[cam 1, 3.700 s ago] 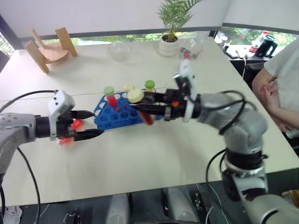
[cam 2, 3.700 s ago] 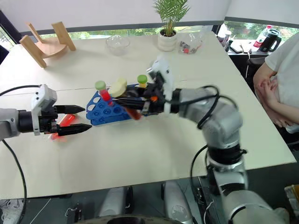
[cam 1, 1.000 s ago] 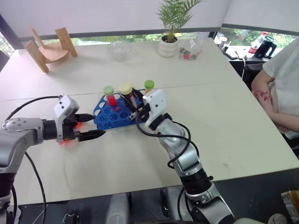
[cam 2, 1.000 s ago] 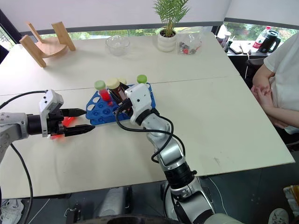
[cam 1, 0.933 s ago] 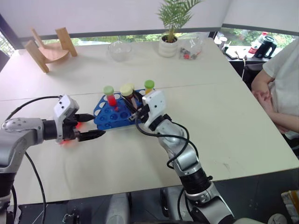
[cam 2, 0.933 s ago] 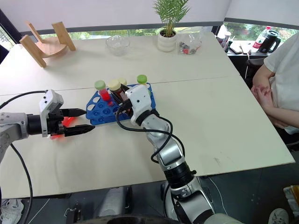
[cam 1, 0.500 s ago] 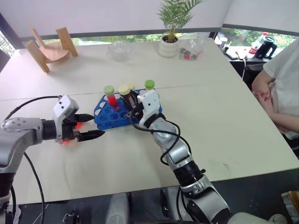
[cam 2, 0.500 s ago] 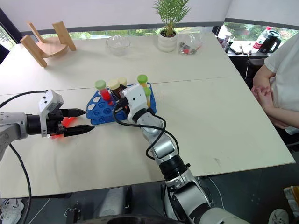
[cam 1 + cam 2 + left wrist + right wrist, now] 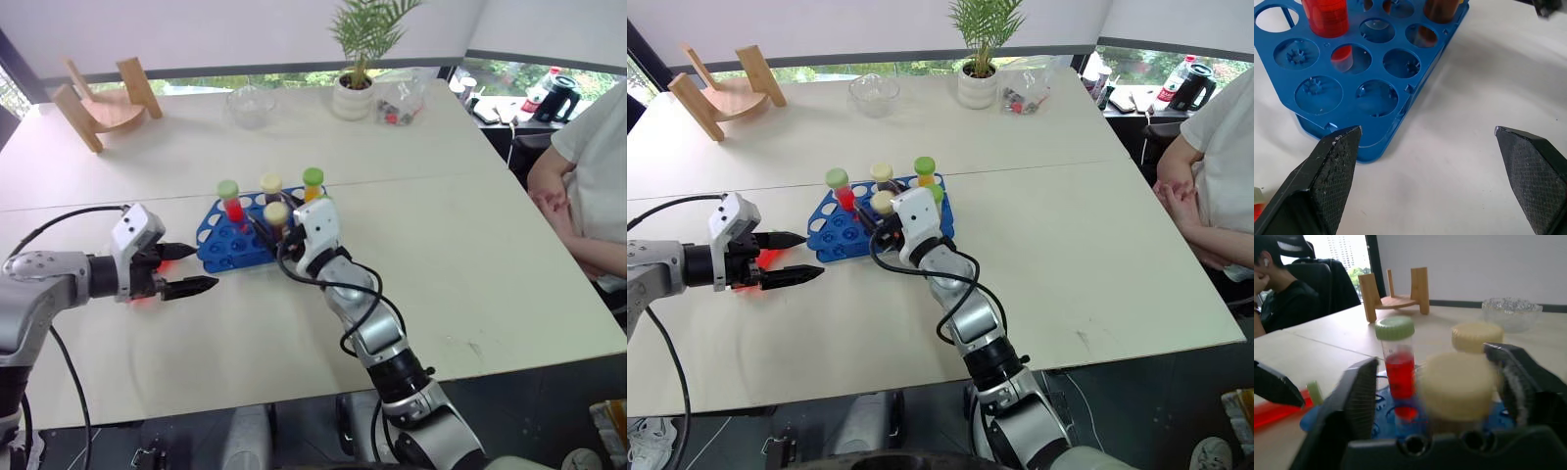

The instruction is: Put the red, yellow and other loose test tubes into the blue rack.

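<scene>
Brown tube (image 9: 277,217) now racked, right jaws spread around it.

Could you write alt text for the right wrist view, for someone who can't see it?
Two black gripper fingers stand spread on either side of a cream-capped tube sitting in a blue rack. Behind it stand a red tube with a green cap and another cream-capped tube on a pale table.

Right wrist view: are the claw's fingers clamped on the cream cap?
No, the right claw stands open, both fingers clear of the cream cap.
</scene>
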You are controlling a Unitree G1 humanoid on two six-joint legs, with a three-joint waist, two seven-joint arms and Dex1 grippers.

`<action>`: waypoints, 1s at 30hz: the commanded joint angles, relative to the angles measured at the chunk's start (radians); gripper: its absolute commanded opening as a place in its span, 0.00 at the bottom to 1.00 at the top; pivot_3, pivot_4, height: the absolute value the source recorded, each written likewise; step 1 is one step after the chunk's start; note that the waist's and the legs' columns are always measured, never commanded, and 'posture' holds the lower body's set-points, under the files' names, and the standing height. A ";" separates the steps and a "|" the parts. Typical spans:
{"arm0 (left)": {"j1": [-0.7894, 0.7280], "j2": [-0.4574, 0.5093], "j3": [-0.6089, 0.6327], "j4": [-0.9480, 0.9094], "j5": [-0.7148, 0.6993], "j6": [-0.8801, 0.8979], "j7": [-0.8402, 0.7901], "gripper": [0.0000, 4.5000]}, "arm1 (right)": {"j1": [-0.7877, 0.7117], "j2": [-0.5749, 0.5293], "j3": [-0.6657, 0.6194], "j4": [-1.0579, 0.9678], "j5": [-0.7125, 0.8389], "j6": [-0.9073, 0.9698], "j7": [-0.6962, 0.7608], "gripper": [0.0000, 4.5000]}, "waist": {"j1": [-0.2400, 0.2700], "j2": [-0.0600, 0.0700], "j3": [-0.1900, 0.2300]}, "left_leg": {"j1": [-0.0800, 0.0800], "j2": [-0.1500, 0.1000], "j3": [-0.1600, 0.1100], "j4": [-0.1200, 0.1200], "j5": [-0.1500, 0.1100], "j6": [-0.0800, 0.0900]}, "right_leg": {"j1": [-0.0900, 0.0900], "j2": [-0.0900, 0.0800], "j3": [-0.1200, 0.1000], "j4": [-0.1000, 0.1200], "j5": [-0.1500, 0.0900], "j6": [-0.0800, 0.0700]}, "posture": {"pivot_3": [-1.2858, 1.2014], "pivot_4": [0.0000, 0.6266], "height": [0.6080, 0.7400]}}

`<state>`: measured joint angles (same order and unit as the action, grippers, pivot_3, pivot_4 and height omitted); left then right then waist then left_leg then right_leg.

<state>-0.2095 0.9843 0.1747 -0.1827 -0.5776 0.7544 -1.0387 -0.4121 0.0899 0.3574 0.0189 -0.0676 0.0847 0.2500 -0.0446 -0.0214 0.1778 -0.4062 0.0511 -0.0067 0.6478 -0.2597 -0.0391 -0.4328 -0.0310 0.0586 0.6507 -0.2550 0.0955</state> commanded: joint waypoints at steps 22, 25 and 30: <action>-0.828 0.104 -0.700 0.617 0.456 0.377 -0.163 1.00 | -0.251 -0.797 -0.362 -0.644 0.968 0.958 0.698 0.98 | 0.025 -0.001 0.003 | -0.001 0.000 -0.001 0.001 -0.001 0.002 | 0.001 0.002 -0.001 -0.002 -0.001 -0.001 | 0.52 0.24 1.00; -0.869 0.018 -0.739 0.759 0.506 0.359 -0.159 1.00 | -0.228 -0.807 -0.338 -0.642 0.935 0.921 0.666 0.98 | 0.024 -0.002 0.004 | -0.002 0.000 -0.002 0.001 -0.001 0.002 | -0.001 0.003 -0.001 -0.001 -0.001 -0.001 | 0.52 0.24 1.00; -0.869 -0.051 -0.757 0.843 0.552 0.335 -0.192 1.00 | -0.234 -0.797 -0.331 -0.638 0.923 0.898 0.614 0.98 | 0.026 -0.003 0.004 | -0.003 0.000 -0.002 0.001 -0.001 0.003 | -0.002 0.002 -0.001 -0.001 -0.001 -0.001 | 0.52 0.24 1.00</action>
<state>-1.0645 0.9238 -0.5849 0.6577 -0.0485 1.0984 -1.2177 -0.6299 -0.7119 0.0363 -0.5978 0.8604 1.0057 0.8763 -0.0189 -0.0241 0.1819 -0.4090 0.0511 -0.0084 0.6491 -0.2609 -0.0366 -0.4345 -0.0286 0.0576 0.6496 -0.2560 0.0945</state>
